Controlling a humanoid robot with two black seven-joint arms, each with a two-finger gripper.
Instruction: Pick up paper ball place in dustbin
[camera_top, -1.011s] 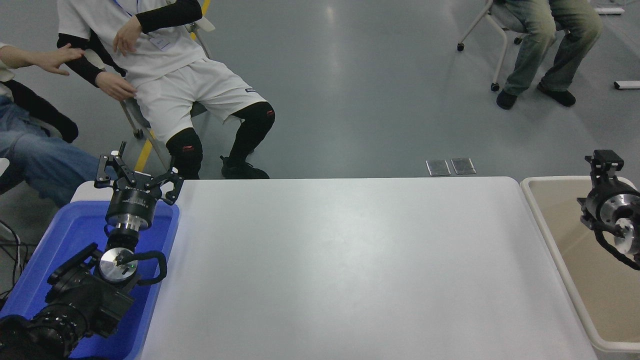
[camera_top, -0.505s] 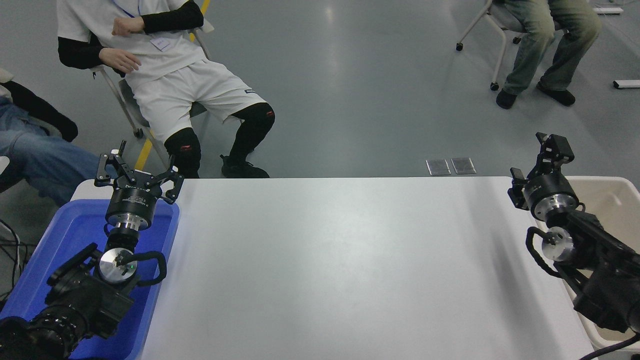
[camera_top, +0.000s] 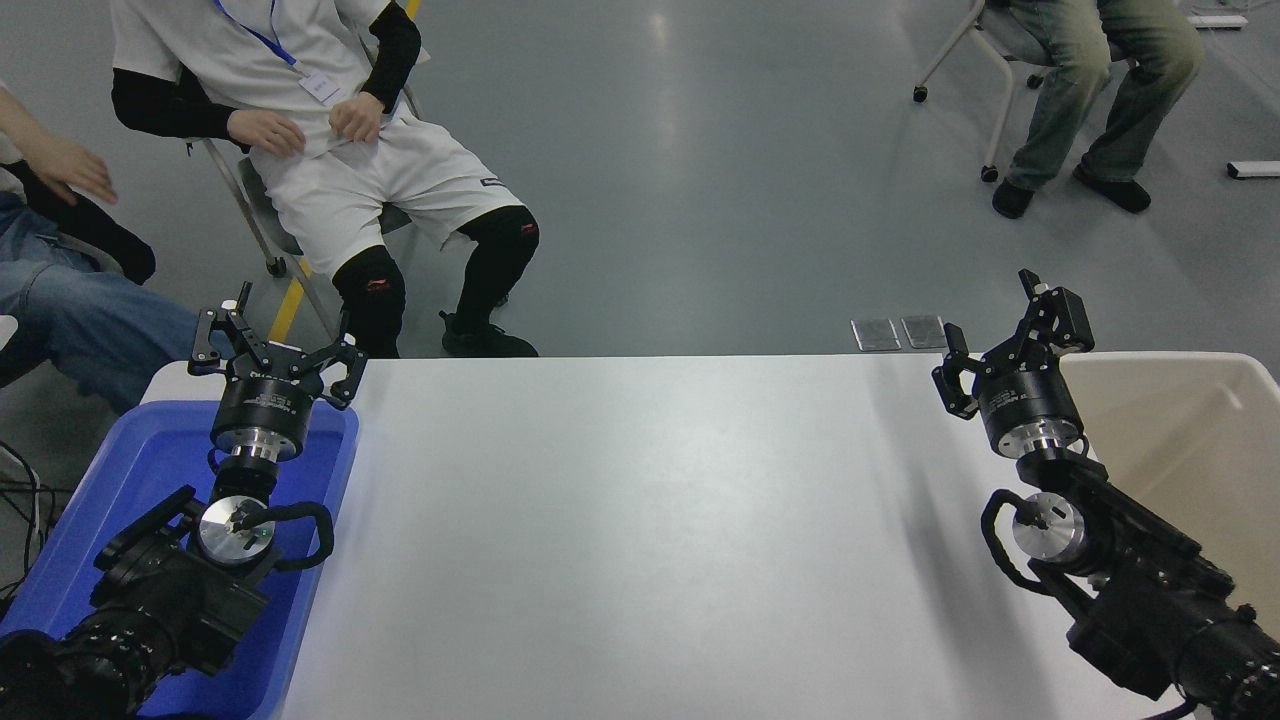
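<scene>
Up front, the white surface (camera_top: 650, 520) carries nothing between the two arms, and the paper ball cannot be seen anywhere on it. The right end effector (camera_top: 1010, 345) hangs over the surface's far right corner, just beside the far-left corner of the dustbin (camera_top: 1160, 358), with its black fingers spread apart and nothing between them. Its silver wrist ring and black cable loop trail back toward the lower right corner, where the arm partly covers the tub's left wall. The dustbin stands off the right end of the surface, a beige tub with a thick pale rim; the part of its inside that shows (the far half, mostly) holds no visible lump of paper, though the arm hides the near portion, so whether the ball lies there cannot be told.

At the lower left the left end effector (camera_top: 275, 345) sits parked over the far end of a bright blue tray (camera_top: 120, 470), its fingers splayed wide and empty, pointing away from the camera.

Beyond the surface's far edge, on the grey floor, a person in white shorts (camera_top: 390, 190) sits on a chair with both hands in the lap. Another person's jeans (camera_top: 90, 320) show at the left edge, and a third sits well apart at the top right (camera_top: 1090, 80).
</scene>
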